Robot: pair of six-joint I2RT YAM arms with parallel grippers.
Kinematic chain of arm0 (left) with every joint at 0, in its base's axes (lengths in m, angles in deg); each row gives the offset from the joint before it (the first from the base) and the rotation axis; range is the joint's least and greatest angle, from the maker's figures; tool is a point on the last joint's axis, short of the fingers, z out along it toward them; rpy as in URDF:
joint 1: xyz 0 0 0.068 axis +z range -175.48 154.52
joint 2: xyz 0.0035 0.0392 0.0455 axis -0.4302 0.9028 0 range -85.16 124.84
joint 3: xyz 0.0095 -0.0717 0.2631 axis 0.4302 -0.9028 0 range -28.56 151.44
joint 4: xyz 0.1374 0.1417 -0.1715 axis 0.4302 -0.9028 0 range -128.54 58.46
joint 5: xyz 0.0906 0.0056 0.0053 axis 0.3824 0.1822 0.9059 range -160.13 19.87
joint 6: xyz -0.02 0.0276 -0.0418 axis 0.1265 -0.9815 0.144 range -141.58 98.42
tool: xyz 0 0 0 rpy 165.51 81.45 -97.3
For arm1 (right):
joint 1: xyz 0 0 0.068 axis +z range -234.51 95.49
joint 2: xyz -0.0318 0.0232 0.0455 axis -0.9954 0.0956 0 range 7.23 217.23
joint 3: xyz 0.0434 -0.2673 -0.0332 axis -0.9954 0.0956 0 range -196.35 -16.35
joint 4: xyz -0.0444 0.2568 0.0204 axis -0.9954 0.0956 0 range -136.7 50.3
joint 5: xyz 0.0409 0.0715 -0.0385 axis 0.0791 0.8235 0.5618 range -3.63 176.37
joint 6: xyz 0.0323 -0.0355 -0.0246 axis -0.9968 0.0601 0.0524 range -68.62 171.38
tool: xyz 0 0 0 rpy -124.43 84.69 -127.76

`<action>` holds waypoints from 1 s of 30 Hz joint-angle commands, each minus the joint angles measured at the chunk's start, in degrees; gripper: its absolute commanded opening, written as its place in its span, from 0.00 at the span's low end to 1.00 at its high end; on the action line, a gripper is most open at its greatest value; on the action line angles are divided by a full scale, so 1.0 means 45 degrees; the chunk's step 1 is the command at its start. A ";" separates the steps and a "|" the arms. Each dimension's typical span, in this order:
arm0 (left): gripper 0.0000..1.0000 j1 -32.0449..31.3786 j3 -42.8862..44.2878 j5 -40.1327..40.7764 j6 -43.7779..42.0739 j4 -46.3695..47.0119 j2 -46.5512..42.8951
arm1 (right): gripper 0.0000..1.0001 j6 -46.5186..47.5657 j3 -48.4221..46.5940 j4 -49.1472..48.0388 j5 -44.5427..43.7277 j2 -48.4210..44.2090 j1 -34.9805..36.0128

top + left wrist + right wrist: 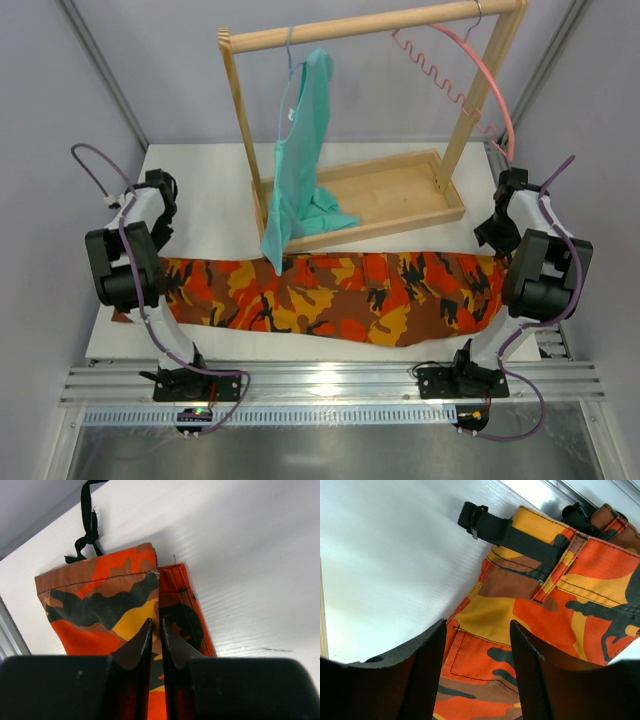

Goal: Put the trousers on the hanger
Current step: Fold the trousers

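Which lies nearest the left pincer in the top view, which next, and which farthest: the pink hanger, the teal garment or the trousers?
1. Trousers, spread along the near side, their end directly under the left pincer.
2. Teal garment, hanging at the centre.
3. Pink hanger, hanging at the far right, at the back.

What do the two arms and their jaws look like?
The left arm and right arm are alike: blocky black joint housings, white links, a purple cable looping along each. Jaws are matte black tapered wedges.
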 commanded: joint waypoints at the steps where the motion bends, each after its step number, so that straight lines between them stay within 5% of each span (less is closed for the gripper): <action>1: 0.12 0.0527 0.0314 -0.0054 -0.0419 0.0107 -0.0228 | 0.57 -0.0297 -0.0219 0.0591 -0.0232 -0.0579 -0.0192; 6: 0.12 0.0900 0.0587 -0.0348 -0.0770 -0.0165 0.0124 | 0.58 -0.0669 -0.0161 0.1216 -0.0796 -0.0637 -0.0582; 17: 0.33 0.0334 -0.1753 -0.1867 -0.1259 0.0965 -0.2686 | 0.60 -0.1977 0.0658 0.2565 -0.3002 -0.2823 -0.2085; 30: 0.37 0.0352 -0.2714 -0.3707 -0.0811 0.1495 -0.2221 | 0.66 -0.1529 0.4487 -0.0832 -0.2692 -0.3294 -0.3611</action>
